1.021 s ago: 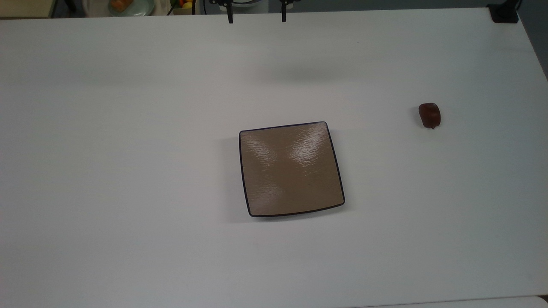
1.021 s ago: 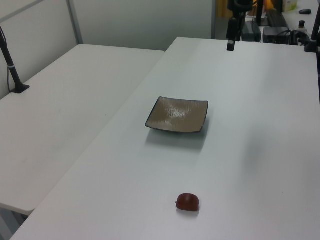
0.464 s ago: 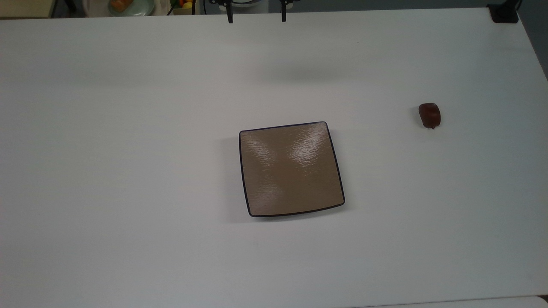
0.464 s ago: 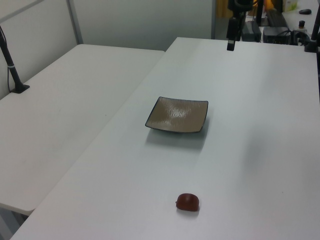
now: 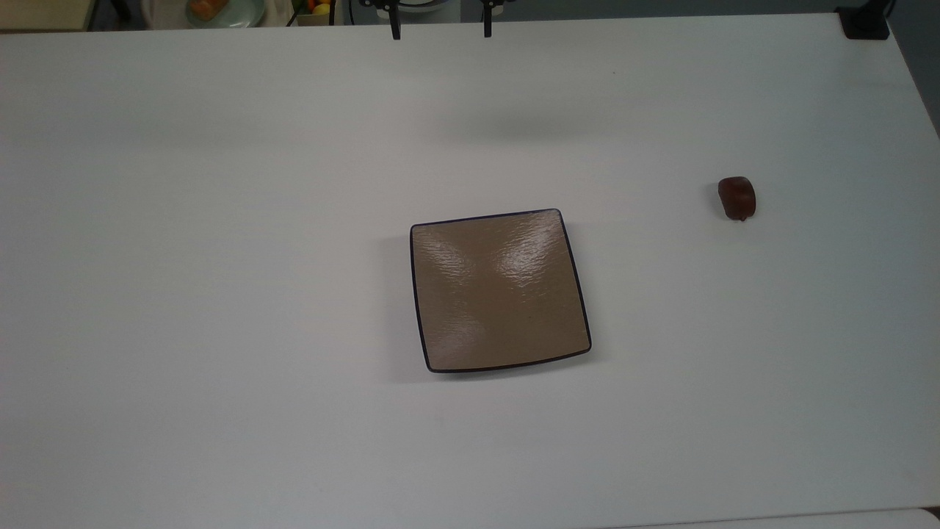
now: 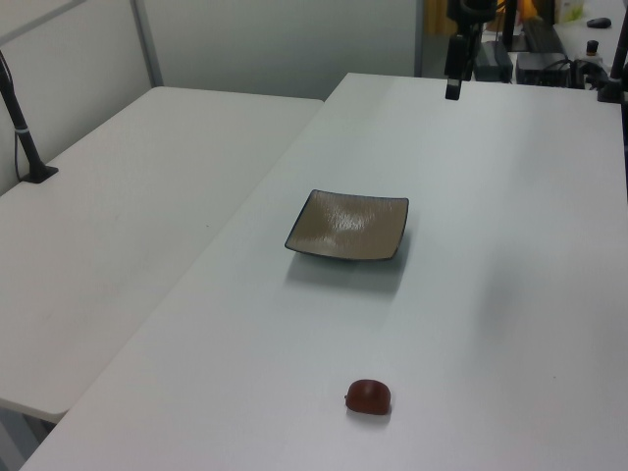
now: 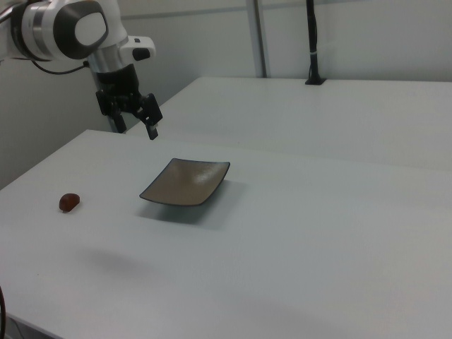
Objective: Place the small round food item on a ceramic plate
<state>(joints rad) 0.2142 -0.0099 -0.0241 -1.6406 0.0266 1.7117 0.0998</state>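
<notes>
The small round food item (image 5: pixel 736 198), a glossy dark reddish-brown lump, lies on the white table far toward the top view's right. It also shows near the front of the left view (image 6: pixel 369 396) and at the right view's left (image 7: pixel 68 202). The square tan-brown ceramic plate (image 5: pixel 499 290) sits bare at mid-table (image 6: pixel 347 225) (image 7: pixel 186 181). My gripper (image 5: pixel 440 31) hangs open above the table's far edge, holding nothing, well away from both (image 6: pixel 452 88) (image 7: pixel 134 127).
A black clamp (image 5: pixel 865 22) is fixed at the table's corner in the top view's upper right. A second white table (image 6: pixel 118 226) adjoins on the left view's left, carrying a black pole (image 6: pixel 25 128). Dishes with food (image 5: pixel 213 9) stand beyond the far edge.
</notes>
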